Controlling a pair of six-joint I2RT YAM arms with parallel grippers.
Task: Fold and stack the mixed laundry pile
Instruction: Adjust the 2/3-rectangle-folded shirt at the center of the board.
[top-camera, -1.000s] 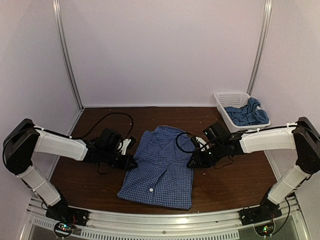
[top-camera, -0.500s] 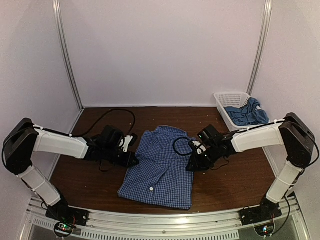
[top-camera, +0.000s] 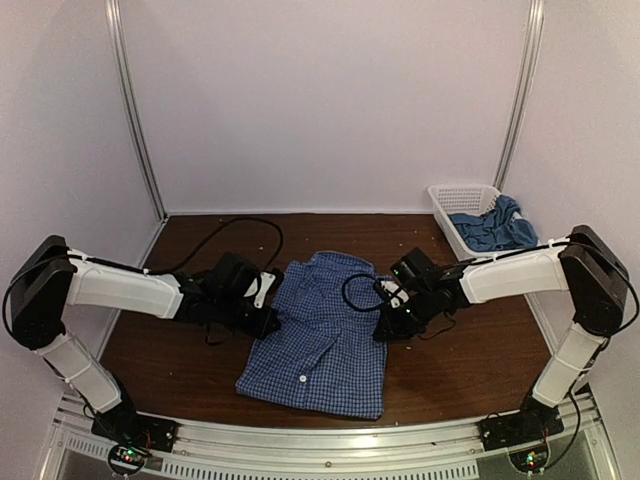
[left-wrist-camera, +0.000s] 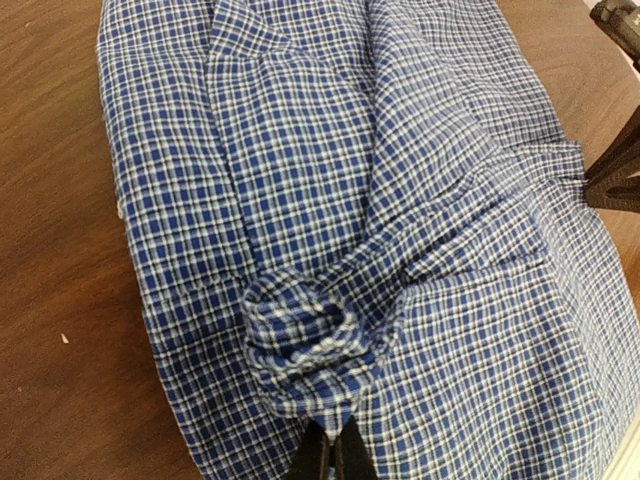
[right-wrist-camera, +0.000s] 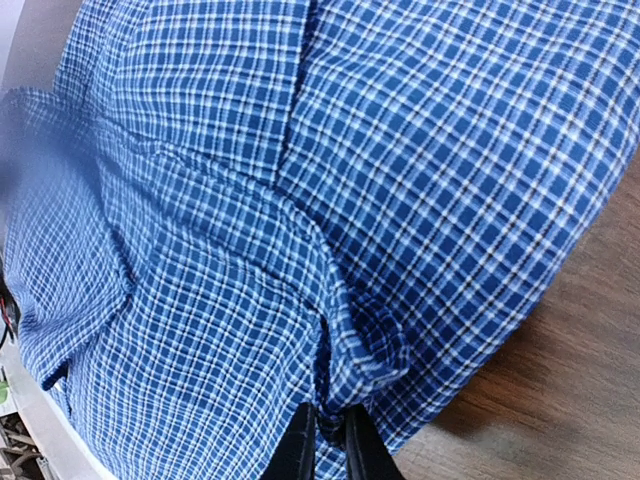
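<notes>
shirt (top-camera: 325, 340): flat on table (top-camera: 470, 355), centre. soft, light, limp; bunches where pinched. left hand (left-wrist-camera: 328, 445) clenched on left edge fold, right hand (right-wrist-camera: 330, 428) pinching right edge. best gripped at side edges. t-shirt (top-camera: 492, 228): in basket (top-camera: 460, 188).

left gripper (left-wrist-camera: 328, 440), right gripper (right-wrist-camera: 330, 425) (both clamped)

**Centre and far-right corner**

The blue-and-white checked collared cloth shirt (top-camera: 320, 340) lies mid brown wooden worktop (top-camera: 460, 375), left claw (top-camera: 272, 322) at its left edge, right claw (top-camera: 382, 330) at its right. Behind, far right, the white plastic lattice basket (top-camera: 452, 198) holds the teal-blue cloth t-shirt (top-camera: 492, 230).
</notes>
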